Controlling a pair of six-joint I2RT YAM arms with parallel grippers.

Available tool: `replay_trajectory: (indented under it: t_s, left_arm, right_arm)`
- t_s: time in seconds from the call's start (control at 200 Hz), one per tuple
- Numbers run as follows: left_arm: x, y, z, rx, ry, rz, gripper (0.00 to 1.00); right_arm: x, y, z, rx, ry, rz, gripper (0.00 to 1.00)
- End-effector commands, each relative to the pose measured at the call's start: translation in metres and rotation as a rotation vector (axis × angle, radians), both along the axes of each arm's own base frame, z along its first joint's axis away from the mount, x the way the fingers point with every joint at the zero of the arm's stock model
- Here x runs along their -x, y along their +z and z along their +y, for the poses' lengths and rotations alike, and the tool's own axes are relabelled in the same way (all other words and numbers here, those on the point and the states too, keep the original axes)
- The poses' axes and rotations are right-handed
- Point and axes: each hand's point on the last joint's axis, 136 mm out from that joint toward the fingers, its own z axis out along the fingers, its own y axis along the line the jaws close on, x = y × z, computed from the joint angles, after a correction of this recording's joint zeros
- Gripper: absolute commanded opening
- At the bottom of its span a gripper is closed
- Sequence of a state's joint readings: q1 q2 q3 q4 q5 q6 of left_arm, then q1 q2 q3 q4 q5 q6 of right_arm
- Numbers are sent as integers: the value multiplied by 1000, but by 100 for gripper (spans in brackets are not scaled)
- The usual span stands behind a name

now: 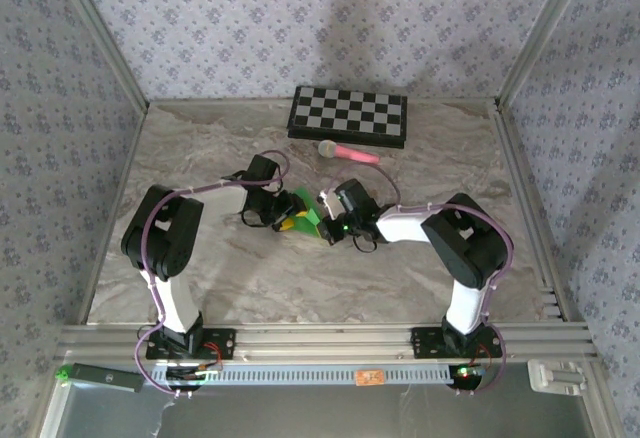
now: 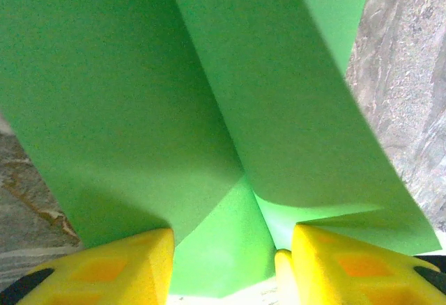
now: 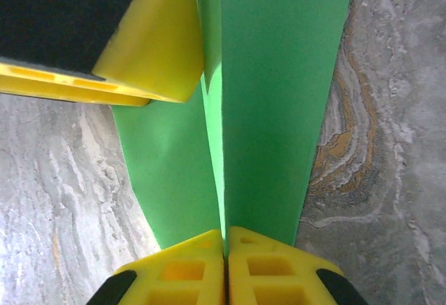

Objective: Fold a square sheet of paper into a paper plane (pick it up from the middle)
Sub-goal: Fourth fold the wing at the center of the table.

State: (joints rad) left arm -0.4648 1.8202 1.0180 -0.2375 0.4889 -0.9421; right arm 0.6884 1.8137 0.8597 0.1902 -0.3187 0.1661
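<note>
The bright green sheet of paper [image 1: 306, 220] lies mid-table, folded lengthwise into long flaps [image 2: 139, 110] with a raised middle crease [image 3: 272, 110]. Whether it has the pointed nose of a paper plane I cannot tell. My right gripper [image 3: 225, 249] comes in from the right [image 1: 330, 226] and is shut on the upright crease, its yellow fingertips pressed together. My left gripper [image 2: 230, 263] comes in from the left [image 1: 287, 220]. Its jaws stand apart with the paper's overlapping flaps between them. One left finger [image 3: 160, 47] touches the paper's far end in the right wrist view.
A black-and-white checkered board [image 1: 348, 115] lies at the back of the marble table [image 1: 200, 268]. A pink-handled microphone [image 1: 350, 152] rests just in front of it. Patterned walls close in three sides, and an aluminium rail [image 1: 330, 340] runs along the near edge.
</note>
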Motion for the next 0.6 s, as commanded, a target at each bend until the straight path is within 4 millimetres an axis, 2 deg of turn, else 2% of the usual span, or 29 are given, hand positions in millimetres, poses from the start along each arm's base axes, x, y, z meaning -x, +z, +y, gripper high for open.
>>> replay_trajectory:
  t_s: [0.0, 0.31, 0.595]
  left_arm:
    - [7, 0, 9, -61, -28, -3, 49]
    - [0, 27, 22, -132, -72, -117, 49]
    - [-7, 40, -3, 56, -55, -194, 44]
  right_arm:
    - [6, -5, 5, -38, 12, 101, 8]
    - [8, -6, 7, -77, 4, 207, 7]
    - [10, -10, 7, -108, -25, 298, 7]
